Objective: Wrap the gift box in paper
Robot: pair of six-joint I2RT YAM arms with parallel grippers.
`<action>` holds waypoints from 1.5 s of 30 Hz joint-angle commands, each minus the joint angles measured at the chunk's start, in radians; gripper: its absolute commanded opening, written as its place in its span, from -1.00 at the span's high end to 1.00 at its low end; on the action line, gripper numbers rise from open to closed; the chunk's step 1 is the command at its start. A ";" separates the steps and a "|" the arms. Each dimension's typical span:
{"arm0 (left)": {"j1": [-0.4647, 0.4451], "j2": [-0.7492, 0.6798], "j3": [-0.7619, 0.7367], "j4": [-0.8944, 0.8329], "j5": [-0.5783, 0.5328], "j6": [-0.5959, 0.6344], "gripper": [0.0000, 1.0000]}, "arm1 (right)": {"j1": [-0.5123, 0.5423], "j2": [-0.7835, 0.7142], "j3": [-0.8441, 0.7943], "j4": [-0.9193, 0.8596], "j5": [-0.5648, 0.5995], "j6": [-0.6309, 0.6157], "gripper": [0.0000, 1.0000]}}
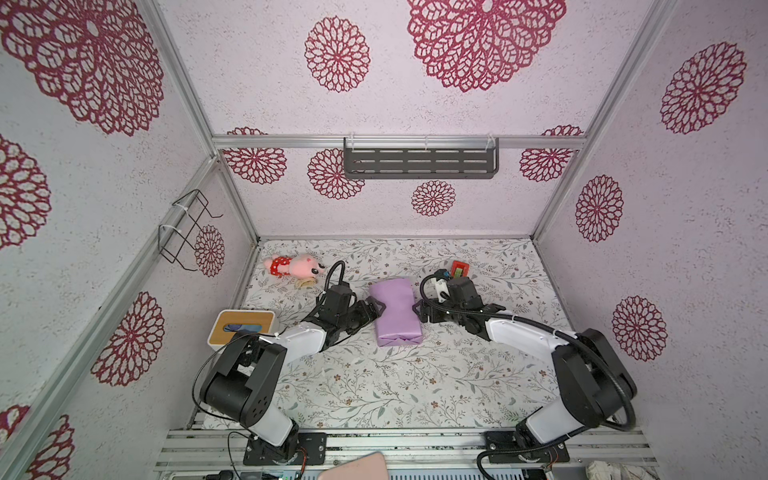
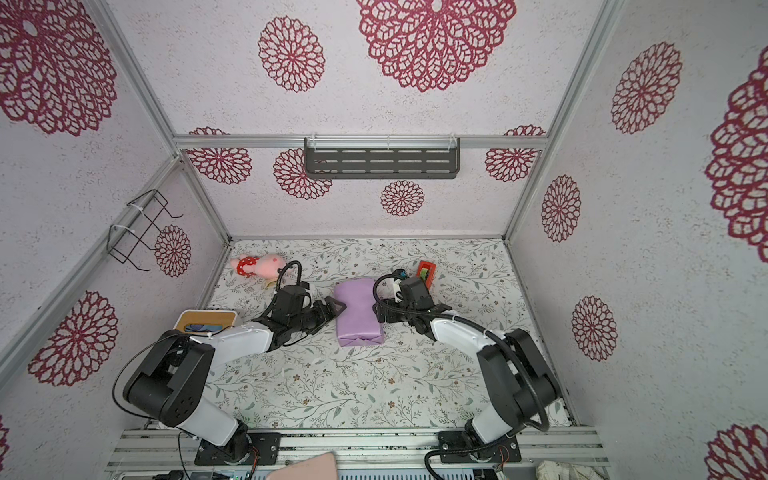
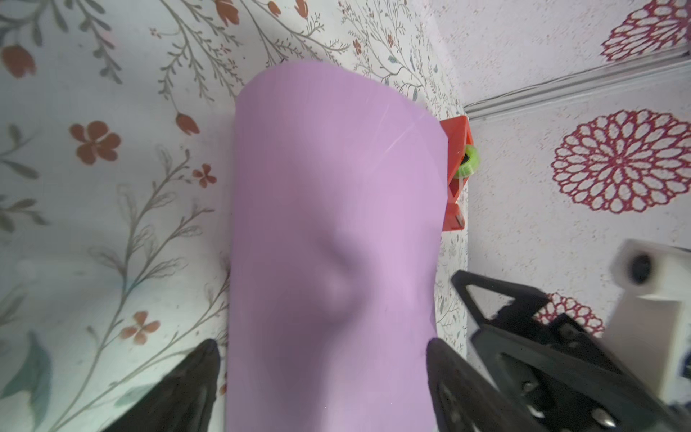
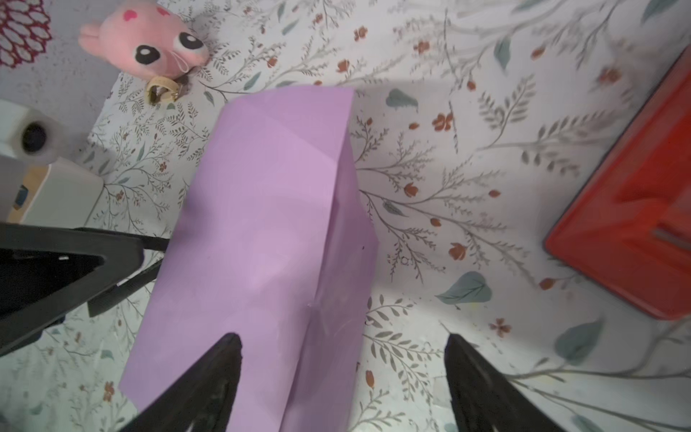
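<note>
The paper (image 1: 395,311), lilac side out, is wrapped all round the gift box, which is fully covered, and the parcel lies on the flowered surface (image 1: 415,386) about midway between the two arms. The end of the parcel nearer the arm bases is folded flat into creased flaps, while the far end looks rounded and looser. A shallow dent shows in the paper in the left wrist view. The left fingers (image 1: 377,306) are spread wide and sit right at the parcel's left side. From the wrist they frame the parcel, and I cannot tell whether they press on it. The right fingers (image 1: 417,309) are also spread apart at the parcel's right side, one over the paper and one over the bare surface, holding nothing. A red tape dispenser (image 1: 459,269) stands just beyond the parcel's far right corner. A pink plush toy (image 1: 295,266) lies well to the parcel's far left, and a tissue box (image 1: 241,328) stands well to the left of the parcel.
</note>
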 commanded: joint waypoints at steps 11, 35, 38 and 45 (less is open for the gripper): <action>-0.001 0.142 0.141 0.043 0.033 -0.054 -0.74 | 0.000 0.200 0.086 0.361 -0.296 0.336 -0.52; -0.105 -0.113 0.064 0.024 -0.019 0.027 -0.71 | 0.087 -0.061 -0.162 0.630 -0.149 0.323 -0.45; -0.135 -0.162 0.007 0.000 -0.082 0.046 -0.72 | 0.130 -0.097 -0.206 0.602 -0.052 0.290 -0.43; -0.137 -0.264 -0.002 -0.098 -0.184 0.106 -0.91 | 0.158 -0.097 -0.178 0.447 0.118 0.242 -0.38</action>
